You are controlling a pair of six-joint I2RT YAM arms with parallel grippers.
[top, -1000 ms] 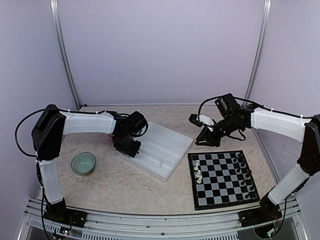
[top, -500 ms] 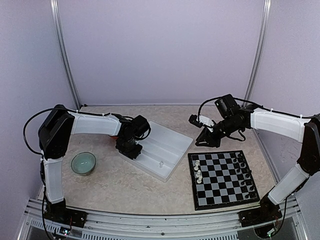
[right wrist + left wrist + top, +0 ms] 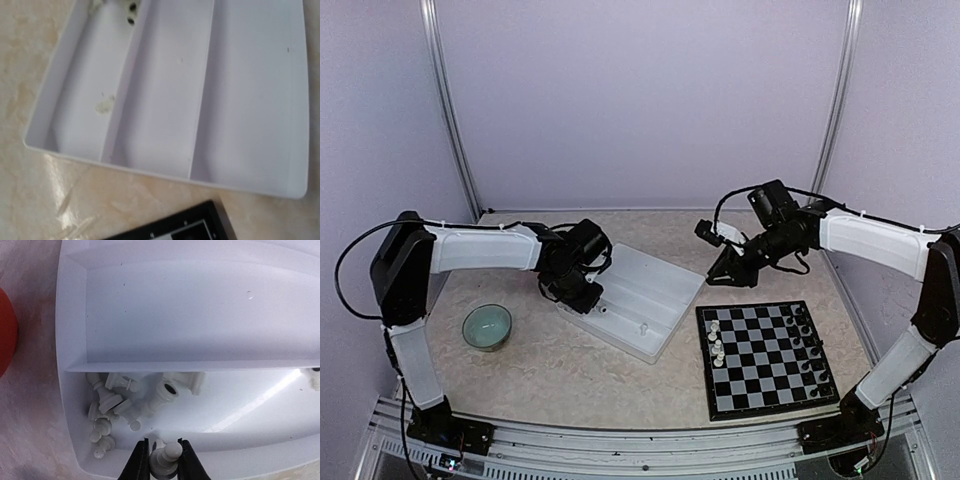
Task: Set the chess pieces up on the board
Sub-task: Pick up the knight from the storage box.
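The board (image 3: pixel 766 366) lies at the front right, with several white pieces (image 3: pixel 717 341) along its left edge and several black pieces (image 3: pixel 806 346) along its right edge. My left gripper (image 3: pixel 164 460) is shut on a white pawn (image 3: pixel 168 456) at the near wall of the white tray (image 3: pixel 200 305). A heap of white pieces (image 3: pixel 125 397) lies in the tray's corner just beyond. In the top view the left gripper (image 3: pixel 582 291) is at the tray's left end. My right gripper (image 3: pixel 727 273) hovers open between the tray and the board, its fingers out of the right wrist view.
The white divided tray (image 3: pixel 655 285) lies mid-table, with one white piece (image 3: pixel 642 327) near its front end. A teal bowl (image 3: pixel 486 326) stands at the left. The right wrist view shows the tray's compartments (image 3: pixel 200 100) and the board's corner (image 3: pixel 175 229).
My left gripper has shifted a little left and back at the tray's left end, and its arm has swung. My right gripper has drifted slightly up and left.
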